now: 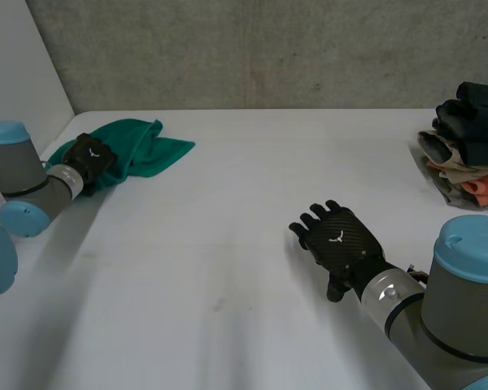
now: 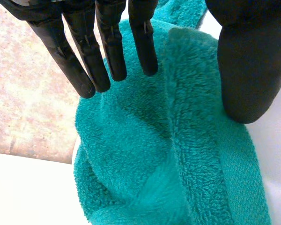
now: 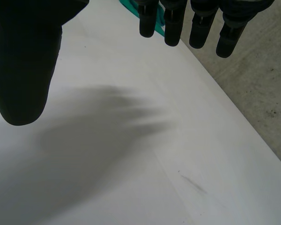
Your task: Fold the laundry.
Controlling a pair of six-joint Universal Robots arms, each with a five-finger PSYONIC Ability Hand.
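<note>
A crumpled teal towel [image 1: 146, 146] lies bunched at the far left corner of the white table [image 1: 228, 244], close to the table's edge. The robot's left hand [image 1: 89, 157] hovers over the towel, its straight fingers [image 2: 107, 47] and thumb spread to either side of the heap, not closed on it. The right hand [image 1: 339, 238] hangs relaxed and empty above the table's middle. A pile of clothes [image 1: 468, 142] waits at the table's right edge. The likely risk is that a one-handed grab takes the whole lump rather than a corner, or nudges the towel off the table.
</note>
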